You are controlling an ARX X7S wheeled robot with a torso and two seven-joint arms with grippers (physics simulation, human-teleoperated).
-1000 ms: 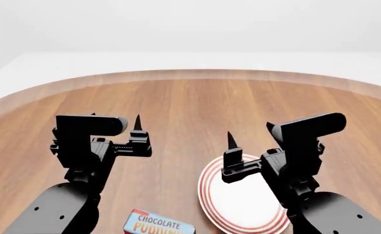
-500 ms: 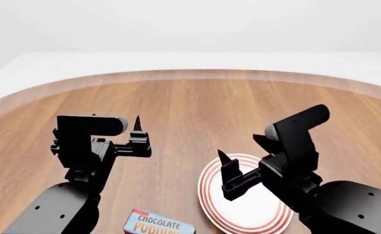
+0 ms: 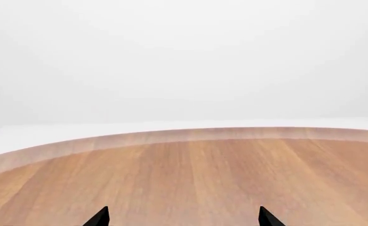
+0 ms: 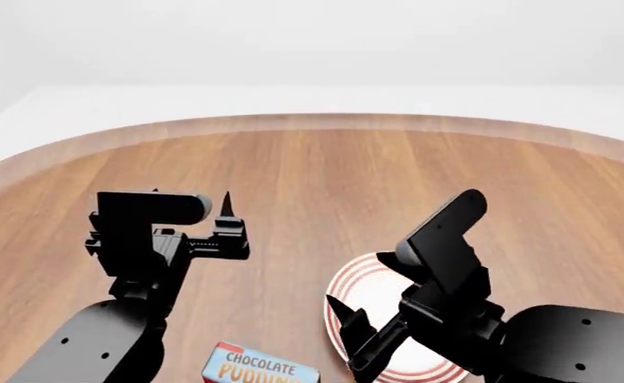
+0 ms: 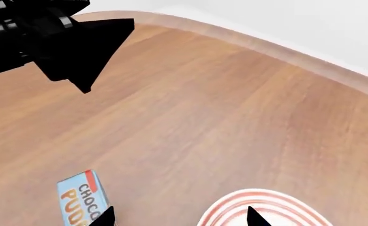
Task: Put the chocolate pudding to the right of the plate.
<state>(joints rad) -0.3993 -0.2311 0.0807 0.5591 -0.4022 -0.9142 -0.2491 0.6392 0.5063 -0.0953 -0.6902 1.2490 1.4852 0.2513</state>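
Right gripper (image 4: pixel 353 335): jaws spread wide, holding nothing, poised over the near-left rim of the plate (image 4: pixel 368 281); left gripper (image 3: pixel 180 219): jaws wide, empty, raised above bare wooden table (image 4: pixel 323 171). Chocolate pudding (image 4: pixel 258 369): flat at the table's near edge, just left of the plate, not touching it. Open tabletop on the far side; only the right wrist view shows the plate rim between its fingertips, with the carton at and outside the left one.

— What lettering is showing here?
— The chocolate pudding (image 4: pixel 260 369) is displaying "CHOCOLATE" over a cut-off "PUDDIN" on its light blue top; the right wrist view is catching only "CHOC" and "PUD" (image 5: pixel 82 201).
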